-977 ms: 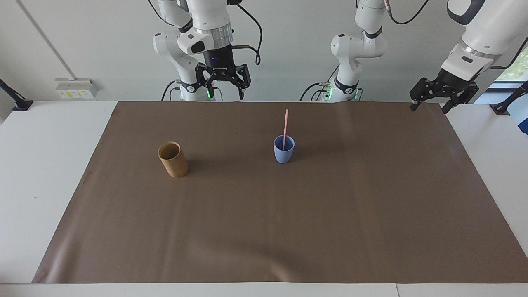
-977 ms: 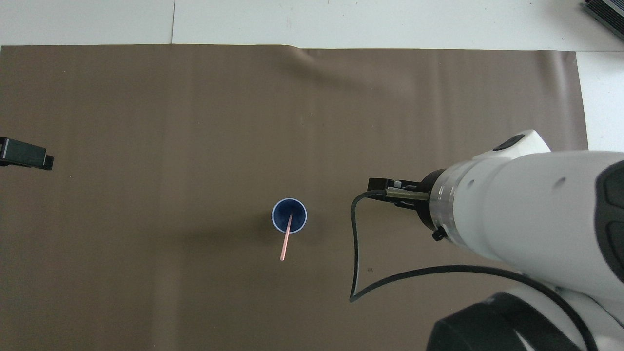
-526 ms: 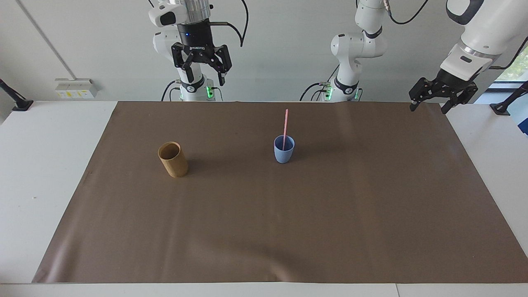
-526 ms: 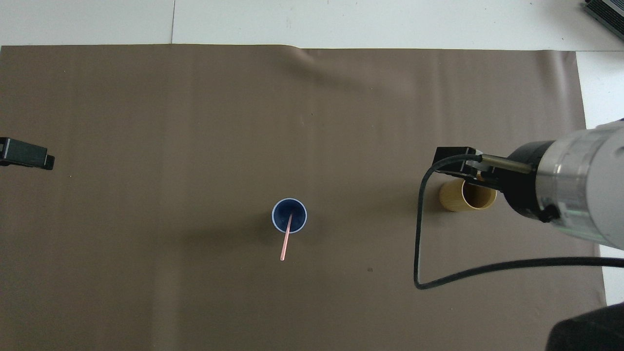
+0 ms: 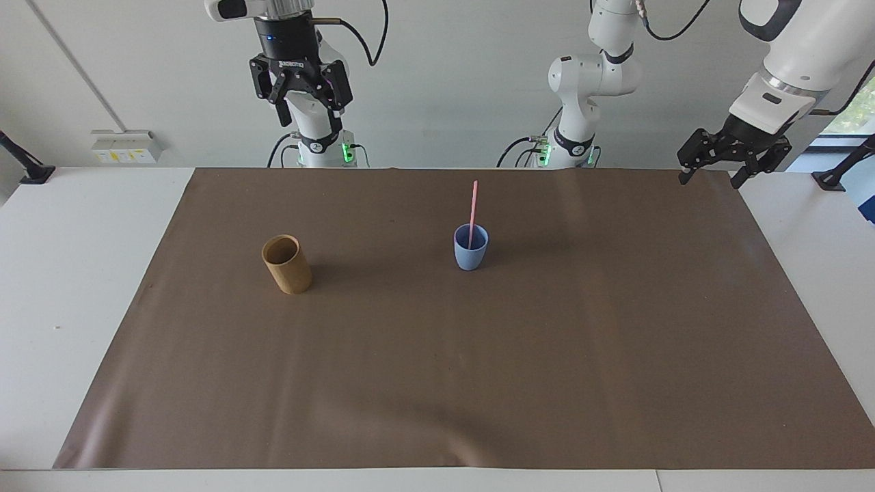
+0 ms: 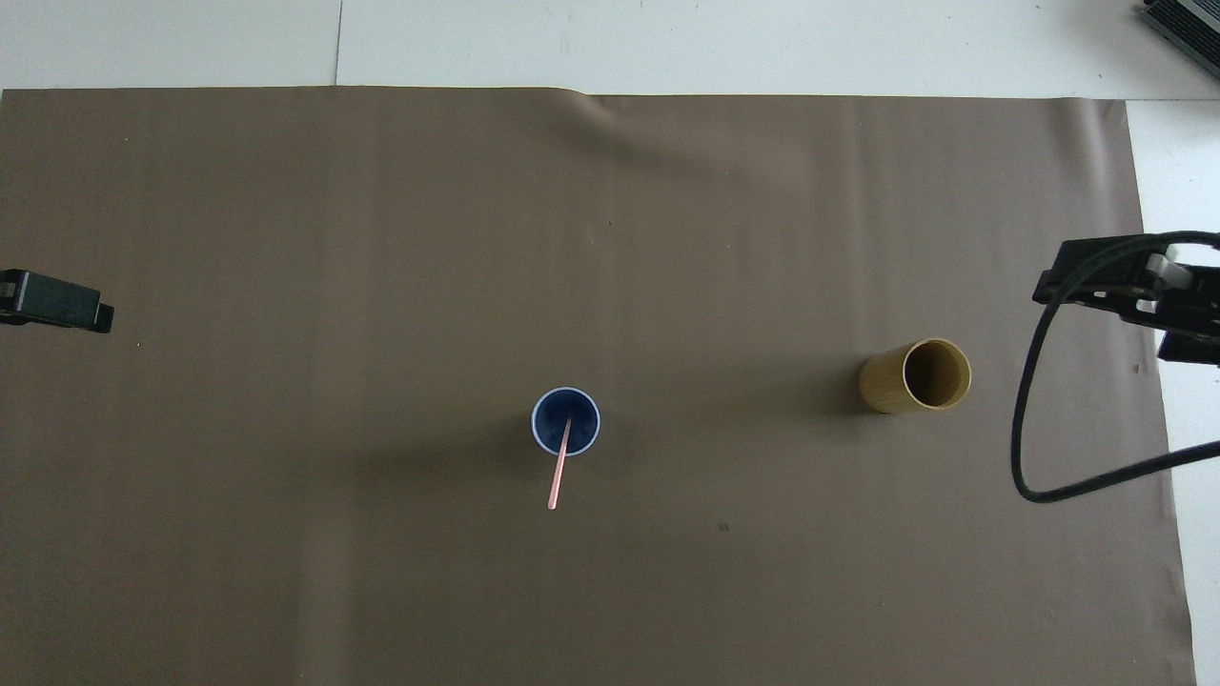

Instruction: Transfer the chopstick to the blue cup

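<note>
The blue cup point(image 5: 470, 251) point(image 6: 566, 421) stands upright near the middle of the brown mat. The pale pink chopstick point(image 5: 472, 208) point(image 6: 559, 472) stands in it, leaning against the rim on the side nearer to the robots, with its upper half sticking out. My right gripper point(image 5: 305, 113) point(image 6: 1110, 310) hangs open and empty, high in front of its arm's base, near the mat's edge at that end. My left gripper point(image 5: 709, 179) is also open and empty, above the middle of the mat's edge at its own end; only a fingertip point(image 6: 57, 310) of it shows in the overhead view.
A tan cylindrical cup point(image 5: 287, 265) point(image 6: 915, 376) stands upright on the mat point(image 5: 437, 383), beside the blue cup toward the right arm's end. A black cable point(image 6: 1025, 448) loops down from the right wrist. White tabletop borders the mat.
The right arm has risen and drawn back toward its own end of the table, uncovering the tan cup in the overhead view. The left gripper, cups and chopstick have stayed put.
</note>
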Tool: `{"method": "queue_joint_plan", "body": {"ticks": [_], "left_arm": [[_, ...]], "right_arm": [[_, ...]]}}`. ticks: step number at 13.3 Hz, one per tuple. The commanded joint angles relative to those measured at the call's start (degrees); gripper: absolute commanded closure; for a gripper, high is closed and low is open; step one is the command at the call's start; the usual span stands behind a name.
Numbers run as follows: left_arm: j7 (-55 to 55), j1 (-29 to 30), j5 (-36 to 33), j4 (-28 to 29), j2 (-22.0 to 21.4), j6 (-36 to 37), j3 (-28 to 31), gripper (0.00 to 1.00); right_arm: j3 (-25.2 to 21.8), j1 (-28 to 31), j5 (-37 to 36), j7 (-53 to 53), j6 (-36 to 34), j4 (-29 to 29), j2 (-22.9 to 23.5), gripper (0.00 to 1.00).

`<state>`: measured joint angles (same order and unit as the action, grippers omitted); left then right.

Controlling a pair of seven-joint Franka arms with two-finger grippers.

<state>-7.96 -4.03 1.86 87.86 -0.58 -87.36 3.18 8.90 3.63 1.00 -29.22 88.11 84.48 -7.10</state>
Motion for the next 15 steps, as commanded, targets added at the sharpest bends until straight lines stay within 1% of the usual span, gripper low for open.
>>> {"method": "queue_joint_plan", "body": {"ticks": [1,3,5,6,10,12,14,15], "left_arm": [[-0.7,-0.1,-0.5,1.5,-1.1,-0.8,0.0,0.00],[-0.7,-0.1,-0.5,1.6,-1.2,-0.8,-0.1,0.00],[-0.7,-0.1,-0.5,1.5,-1.2,-0.8,-0.1,0.00],[-0.8,-0.1,-0.5,1.5,-1.2,-0.8,-0.1,0.00],[-0.6,-0.1,-0.5,1.6,-1.2,-0.4,-0.1,0.00],[-0.5,-0.1,-0.5,1.6,-1.2,-0.4,-0.1,0.00],[-0.7,-0.1,-0.5,1.7,-1.2,-0.3,-0.1,0.00],[-0.7,-0.1,-0.5,1.7,-1.3,-0.3,-0.1,0.00]], "right_arm": [[-4.8,0.7,-0.6,7.8,-2.2,-0.5,-1.1,0.00],[-6.9,0.8,-0.9,14.8,-5.0,0.2,-0.9,0.00],[-6.6,0.9,-4.4,19.6,-4.9,3.8,-0.5,0.00],[-6.6,0.2,-4.6,20.6,-4.6,5.8,-0.5,0.00],[-6.2,-2.7,-3.5,18.3,-3.7,8.4,-0.1,0.00],[-6.2,-2.7,-3.0,17.4,-3.0,9.1,-0.1,0.00],[-6.3,-1.9,0.1,16.4,-2.9,9.2,-0.1,0.00],[-6.4,-1.8,0.1,16.5,-2.9,9.5,-0.1,0.00]]}}
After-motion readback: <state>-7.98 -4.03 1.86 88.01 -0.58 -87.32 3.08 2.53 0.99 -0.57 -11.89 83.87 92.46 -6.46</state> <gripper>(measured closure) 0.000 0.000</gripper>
